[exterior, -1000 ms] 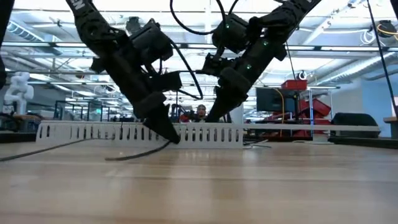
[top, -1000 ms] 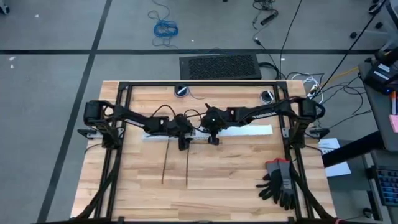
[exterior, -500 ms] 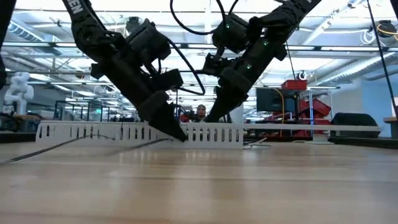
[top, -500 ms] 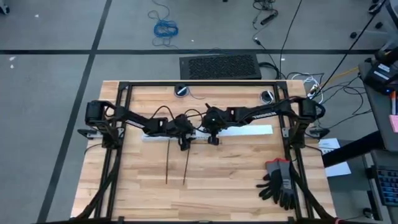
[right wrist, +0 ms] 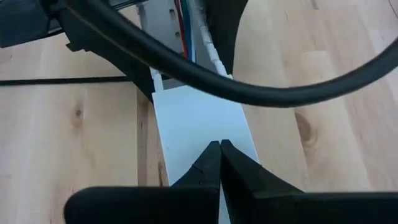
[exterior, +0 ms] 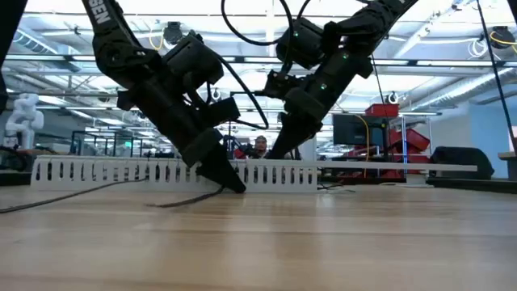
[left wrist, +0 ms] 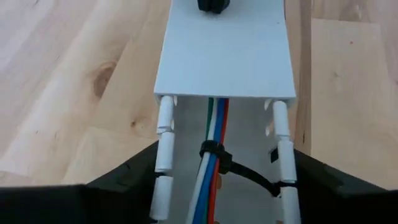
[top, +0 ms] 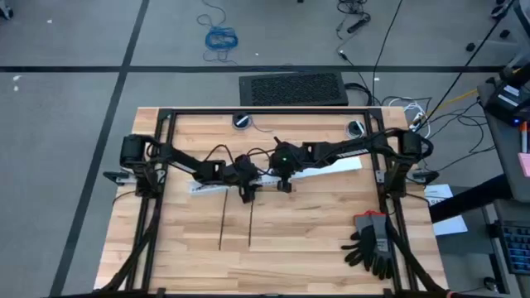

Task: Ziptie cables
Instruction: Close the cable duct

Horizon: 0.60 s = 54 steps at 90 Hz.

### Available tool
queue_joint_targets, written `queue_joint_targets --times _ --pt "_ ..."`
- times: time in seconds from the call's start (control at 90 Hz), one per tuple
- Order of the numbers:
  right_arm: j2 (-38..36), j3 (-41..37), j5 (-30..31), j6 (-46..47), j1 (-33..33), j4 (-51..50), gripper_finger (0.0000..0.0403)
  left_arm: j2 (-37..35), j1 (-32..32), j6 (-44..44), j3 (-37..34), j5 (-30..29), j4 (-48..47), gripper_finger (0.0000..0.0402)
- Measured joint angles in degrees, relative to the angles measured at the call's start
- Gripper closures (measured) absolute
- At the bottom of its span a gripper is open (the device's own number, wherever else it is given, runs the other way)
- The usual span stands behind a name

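Wooden desk [top: 315,236] carries the white slotted strip [left wrist: 225,56]. Right pincer [right wrist: 219,163], tips together, presses it; left pincer [top: 246,194] straddles it, apart, and should move slowly near the ziptie [left wrist: 239,169] around the cables [left wrist: 211,163].

- both arms on my rig are matte black, chunky jointed segments bolted to a black frame
- right arm [top: 331,154] has a green LED lit near the wrist, white lettering on the link
- left arm [exterior: 153,77] shows white lettering too, can't read it from here
- black cables loop off both wrists
- fingers [right wrist: 211,163] taper to dark wedges
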Motion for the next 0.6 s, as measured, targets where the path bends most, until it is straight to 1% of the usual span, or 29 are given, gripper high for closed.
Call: queue_joint_targets --times 0.122,0.278,0.456,0.544,0.6 --pt "0.0 0.0 0.5 0.3 0.9 1.2 0.0403 0.0 0.0 0.0 0.0 0.0 0.0 0.0159" --pt "0.4 -0.1 -0.4 -0.7 1.4 6.6 0.0403 0.0 0.0 0.1 0.0 0.0 0.0 0.0159" --pt "4.2 0.0 -2.4 -1.5 1.4 13.5 0.0403 0.0 0.0 0.0 0.0 0.1 0.0 0.0159" --pt "4.8 0.0 -1.5 -1.9 1.5 13.8 0.0403 0.0 0.1 0.0 0.0 0.3 0.0 0.0159" --pt "3.8 0.0 -1.1 -2.7 1.6 13.5 0.0403 0.0 0.1 0.0 0.0 0.3 -0.1 0.0159"
